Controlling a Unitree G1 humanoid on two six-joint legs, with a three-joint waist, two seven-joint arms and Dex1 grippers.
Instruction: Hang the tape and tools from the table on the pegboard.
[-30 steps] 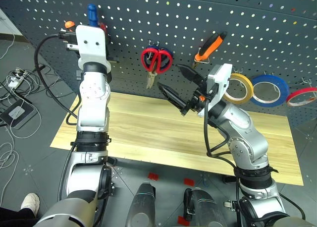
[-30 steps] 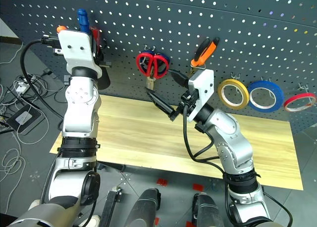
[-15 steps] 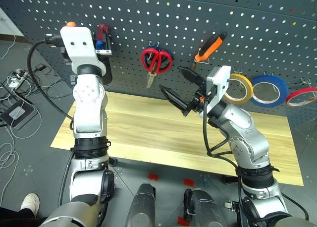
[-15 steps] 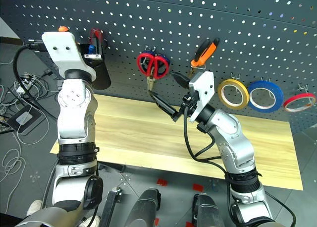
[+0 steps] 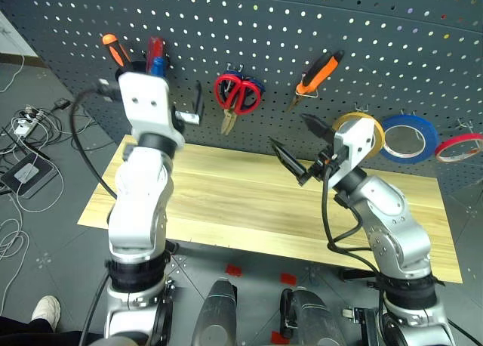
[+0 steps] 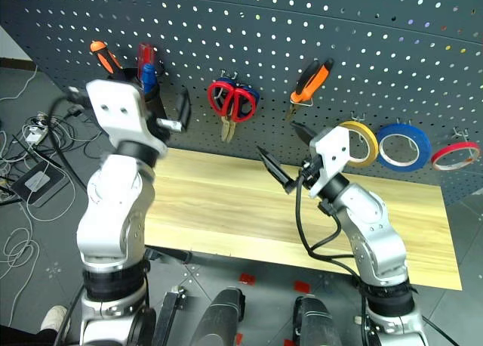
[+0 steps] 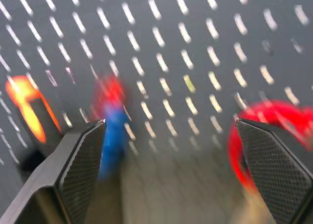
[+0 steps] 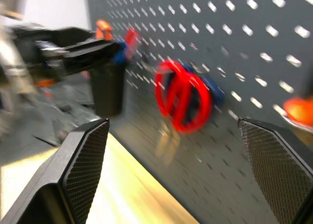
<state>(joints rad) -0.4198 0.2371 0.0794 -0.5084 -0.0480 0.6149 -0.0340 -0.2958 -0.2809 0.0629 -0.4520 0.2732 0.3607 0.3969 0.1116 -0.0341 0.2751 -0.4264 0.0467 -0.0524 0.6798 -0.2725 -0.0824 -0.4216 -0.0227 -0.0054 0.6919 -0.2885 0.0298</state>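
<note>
Above the bare table (image 5: 226,195), both grippers' jaws gape wide, empty.

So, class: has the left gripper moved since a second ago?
Yes. The left gripper has come away from the black cup on the pegboard, toward the red-handled scissors.

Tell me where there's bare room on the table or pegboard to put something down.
The table is bare wood end to end, widest between the two arms. On the pegboard, the upper rows are free. It is crowded along the row holding the screwdriver cup, red-handled scissors, pliers and the tape rings.
</note>
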